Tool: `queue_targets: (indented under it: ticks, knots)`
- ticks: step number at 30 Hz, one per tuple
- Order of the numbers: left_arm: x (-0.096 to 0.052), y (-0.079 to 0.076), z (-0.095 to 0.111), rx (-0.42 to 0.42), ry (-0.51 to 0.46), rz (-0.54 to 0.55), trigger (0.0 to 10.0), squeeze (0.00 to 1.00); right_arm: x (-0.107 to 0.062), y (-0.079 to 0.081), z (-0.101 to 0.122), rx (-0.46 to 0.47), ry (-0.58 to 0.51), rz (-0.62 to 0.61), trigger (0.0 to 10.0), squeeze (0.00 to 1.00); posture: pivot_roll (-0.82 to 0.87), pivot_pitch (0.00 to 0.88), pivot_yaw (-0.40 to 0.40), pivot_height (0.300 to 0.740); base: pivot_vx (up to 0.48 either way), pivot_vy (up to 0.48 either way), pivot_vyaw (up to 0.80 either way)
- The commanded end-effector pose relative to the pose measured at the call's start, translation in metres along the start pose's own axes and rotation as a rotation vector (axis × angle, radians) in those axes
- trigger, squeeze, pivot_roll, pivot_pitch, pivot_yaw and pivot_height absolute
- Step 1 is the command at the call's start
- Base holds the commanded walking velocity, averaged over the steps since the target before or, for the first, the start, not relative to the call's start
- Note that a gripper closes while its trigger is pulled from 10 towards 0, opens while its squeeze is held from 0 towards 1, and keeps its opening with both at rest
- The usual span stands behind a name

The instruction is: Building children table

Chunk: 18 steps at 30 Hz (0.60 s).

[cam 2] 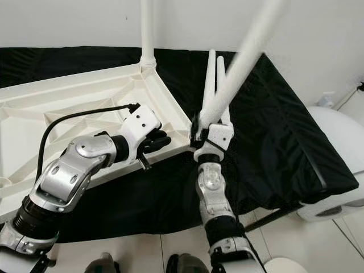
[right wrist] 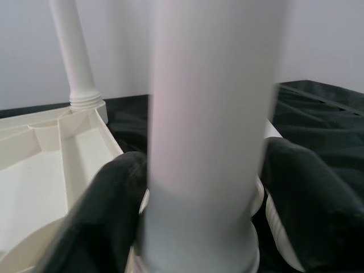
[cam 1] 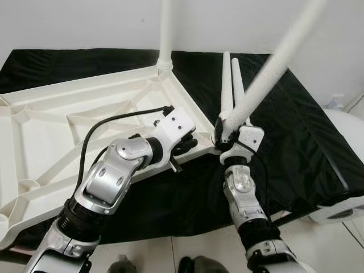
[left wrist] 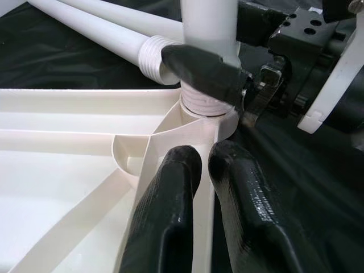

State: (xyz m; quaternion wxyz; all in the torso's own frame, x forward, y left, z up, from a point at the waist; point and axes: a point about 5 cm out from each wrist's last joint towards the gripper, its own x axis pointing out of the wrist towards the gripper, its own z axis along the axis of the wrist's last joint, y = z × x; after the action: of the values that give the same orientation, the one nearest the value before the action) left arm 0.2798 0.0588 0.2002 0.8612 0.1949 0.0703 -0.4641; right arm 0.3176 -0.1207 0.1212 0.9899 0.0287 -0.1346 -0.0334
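Tabletop (cam 1: 68, 122) white, ribbed, upside down; right gripper (cam 1: 223, 132) clasping leg (cam 1: 267, 74)

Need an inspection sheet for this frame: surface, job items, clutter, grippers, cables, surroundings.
Surface: black cloth over a raised platform.
Job's things: upside-down white tabletop; one leg upright in the far corner; two spare legs lying on the cloth; another leg standing in the near corner.
Clutter: nothing seen.
Grippers: left gripper nearly shut and empty above the tabletop rim; right gripper shut on that near-corner leg.
Cables: black cable on the left arm.
Surroundings: white wall, tiled floor.

upturned tabletop (cam 1: 51, 122) on cloth-covered surface (cam 1: 307, 142), two loose legs (cam 1: 230, 85) to its right
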Motion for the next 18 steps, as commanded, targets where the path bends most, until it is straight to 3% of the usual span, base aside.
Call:
queue_targets:
  ticks: [1, 10, 11, 12, 13, 18]
  knots:
    - [0.0007, 0.0024, 0.0034, 0.013, 0.001, 0.048, 10.0, 0.0, -0.0124, -0.0185, -0.0248, -0.032, 0.131, -0.066, 10.0, 1.0, 0.05, 0.072, -0.069, 0.74, 0.0, 0.0, 0.0]
    - [0.0009, 0.0029, 0.0042, 0.008, -0.002, 0.05, 10.0, 0.0, -0.0116, -0.0203, -0.024, -0.053, 0.119, -0.056, 10.0, 1.0, 0.05, 0.074, -0.071, 0.74, 0.0, 0.0, 0.0]
    - [0.0009, 0.003, 0.0044, 0.007, -0.004, 0.051, 10.0, 0.0, -0.0111, -0.0202, -0.0231, -0.063, 0.108, -0.044, 7.5, 0.0, 0.05, 0.074, -0.072, 0.74, 0.0, 0.0, 0.0]
    - [0.0009, 0.003, 0.0044, 0.007, -0.004, 0.051, 10.0, 0.0, -0.0111, -0.0202, -0.0231, -0.063, 0.108, -0.044, 7.5, 0.0, 0.05, 0.074, -0.072, 0.74, 0.0, 0.0, 0.0]
    - [0.0009, 0.0031, 0.0044, 0.006, -0.004, 0.052, 10.0, 0.0, -0.0111, -0.0195, -0.0228, -0.055, 0.106, -0.036, 0.0, 0.0, 0.05, 0.073, -0.072, 0.74, 0.0, 0.0, 0.0]
    - [0.0012, 0.003, 0.0044, 0.004, -0.004, 0.053, 10.0, 0.0, -0.011, -0.0183, -0.0231, -0.036, 0.107, -0.015, 0.0, 0.0, 0.05, 0.072, -0.073, 0.74, 0.0, 0.0, 0.0]
